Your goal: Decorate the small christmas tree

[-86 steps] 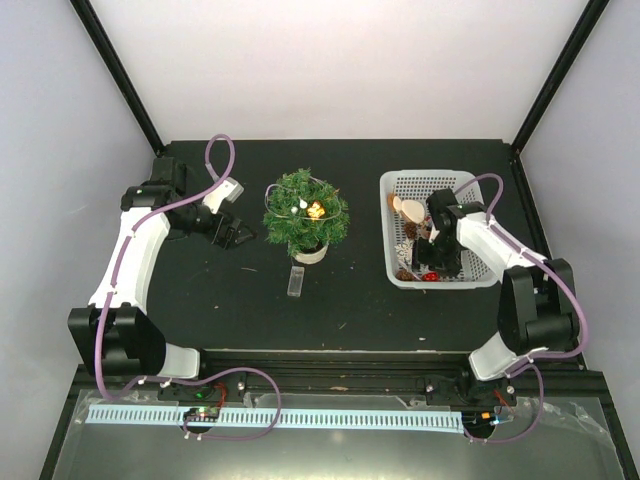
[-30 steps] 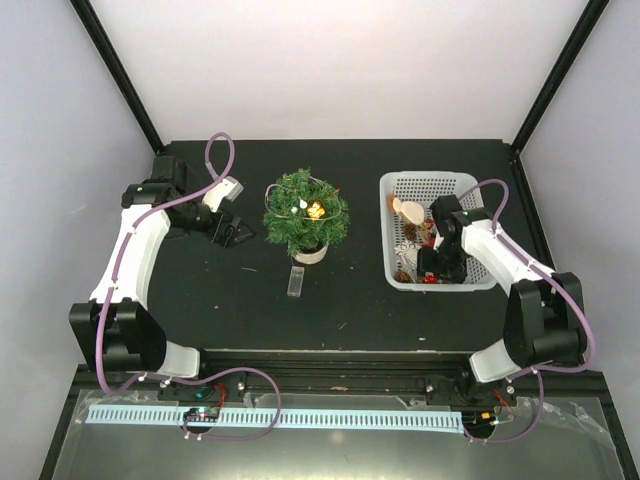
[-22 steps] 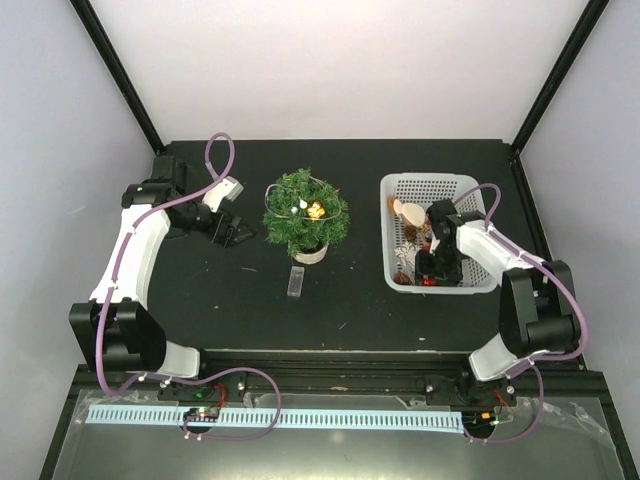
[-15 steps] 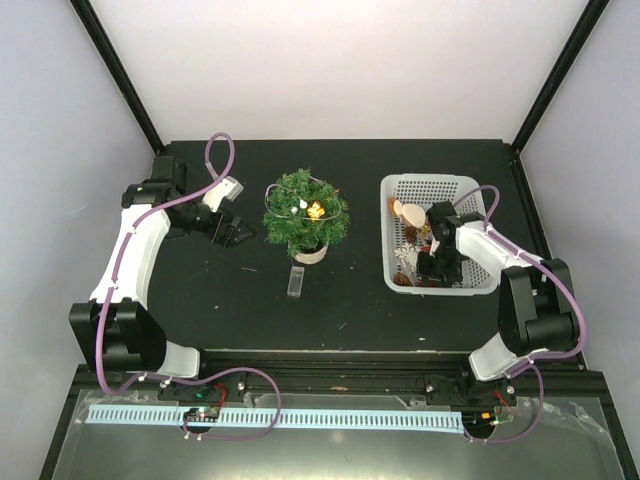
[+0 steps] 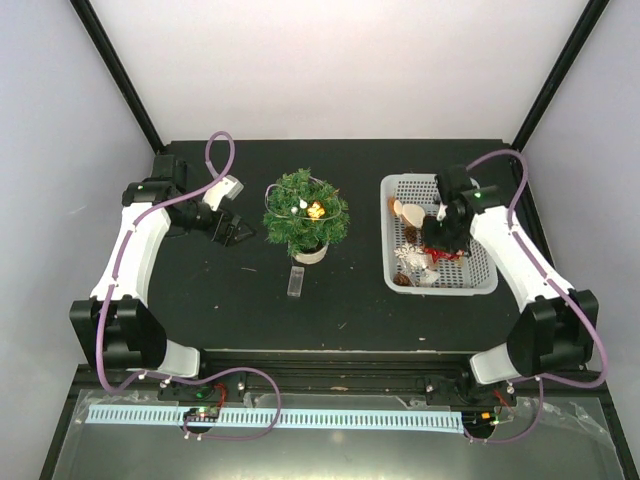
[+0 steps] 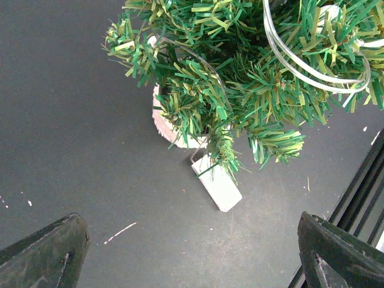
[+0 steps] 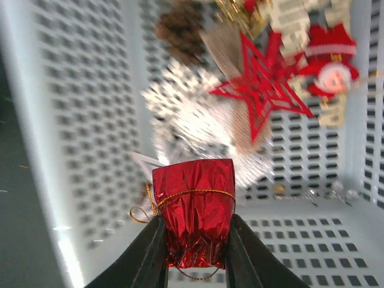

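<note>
The small christmas tree [image 5: 305, 213] stands mid-table, bushy green on a beige base [image 6: 167, 123], with a wire and lit bulbs wound through it [image 6: 300, 57]. My left gripper [image 5: 234, 232] hangs just left of the tree, open and empty; only its finger ends [image 6: 42, 255] show at the bottom corners of the left wrist view. My right gripper [image 7: 195, 255] is shut on a red foil gift box [image 7: 195, 216] tied with gold cord, held above the white basket [image 5: 478, 278]. Below it lie a red star [image 7: 264, 90], a white snowflake [image 7: 192, 117] and a Santa figure [image 7: 333, 60].
A small white rectangular box [image 5: 295, 281] lies on the black table in front of the tree, joined to its wire. A pine cone [image 7: 180, 27] sits on the basket's left side. Black frame posts rise at the table's back corners.
My right gripper closed on the red gift box low in the basket and lifted it up toward the basket's back. The left arm has stayed put.
</note>
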`<state>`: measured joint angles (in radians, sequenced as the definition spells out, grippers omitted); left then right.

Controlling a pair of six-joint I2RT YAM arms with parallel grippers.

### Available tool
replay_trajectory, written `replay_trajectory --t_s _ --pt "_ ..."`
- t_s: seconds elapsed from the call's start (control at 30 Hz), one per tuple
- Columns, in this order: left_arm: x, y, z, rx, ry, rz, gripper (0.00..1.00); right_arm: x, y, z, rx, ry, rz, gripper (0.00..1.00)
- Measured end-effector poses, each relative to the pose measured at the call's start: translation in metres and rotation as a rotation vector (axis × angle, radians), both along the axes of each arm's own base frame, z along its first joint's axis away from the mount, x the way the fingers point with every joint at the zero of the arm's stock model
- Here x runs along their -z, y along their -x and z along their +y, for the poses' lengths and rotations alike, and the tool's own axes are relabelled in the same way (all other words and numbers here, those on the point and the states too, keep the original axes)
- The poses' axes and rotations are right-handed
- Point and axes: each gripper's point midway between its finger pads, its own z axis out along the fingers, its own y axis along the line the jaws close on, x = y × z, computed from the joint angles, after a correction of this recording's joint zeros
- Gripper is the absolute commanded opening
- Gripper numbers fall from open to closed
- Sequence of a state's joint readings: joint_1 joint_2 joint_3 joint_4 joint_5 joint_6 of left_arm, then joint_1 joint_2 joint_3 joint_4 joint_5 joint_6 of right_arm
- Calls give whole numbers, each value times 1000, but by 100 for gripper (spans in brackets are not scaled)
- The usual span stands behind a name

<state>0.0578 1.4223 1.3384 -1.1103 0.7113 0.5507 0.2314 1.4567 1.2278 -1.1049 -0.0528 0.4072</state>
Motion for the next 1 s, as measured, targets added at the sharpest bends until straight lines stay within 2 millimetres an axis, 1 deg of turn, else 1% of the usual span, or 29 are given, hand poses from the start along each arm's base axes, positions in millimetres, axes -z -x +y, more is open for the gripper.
replay_trajectory --t_s 0.1,0.17,0.3,0.37,0.43,0.5,0.57,0.63,0.77,0.9,1.0 --pt "0 0 0 0 0 2 95 -39 -17 16 -14 -39 -98 26" --pt "-1 1 0 0 0 3 95 -66 -28 33 -39 -83 -165 26" --pt "-4 -1 0 0 0 2 95 -126 -54 78 -119 -188 -294 26" --pt "-7 -1 0 0 -1 -1 95 -155 -72 102 -160 -242 -354 26" --pt "-8 -1 0 0 0 -5 95 -174 -86 120 -190 -284 -396 26" --pt "-9 -1 0 0 -1 -5 95 -187 -100 136 -213 -327 -423 26" --pt "-9 -1 0 0 -1 -4 95 -194 -111 149 -233 -361 -435 26" --pt "-8 -1 0 0 0 -2 95 -194 -121 160 -246 -389 -433 26" --pt "-8 0 0 0 0 4 95 -187 -134 187 -283 -440 -412 26" --pt "-8 1 0 0 0 10 96 -179 -133 213 -331 -476 -384 27" --pt "-9 1 0 -1 0 10 95 -177 -123 231 -373 -495 -367 27"
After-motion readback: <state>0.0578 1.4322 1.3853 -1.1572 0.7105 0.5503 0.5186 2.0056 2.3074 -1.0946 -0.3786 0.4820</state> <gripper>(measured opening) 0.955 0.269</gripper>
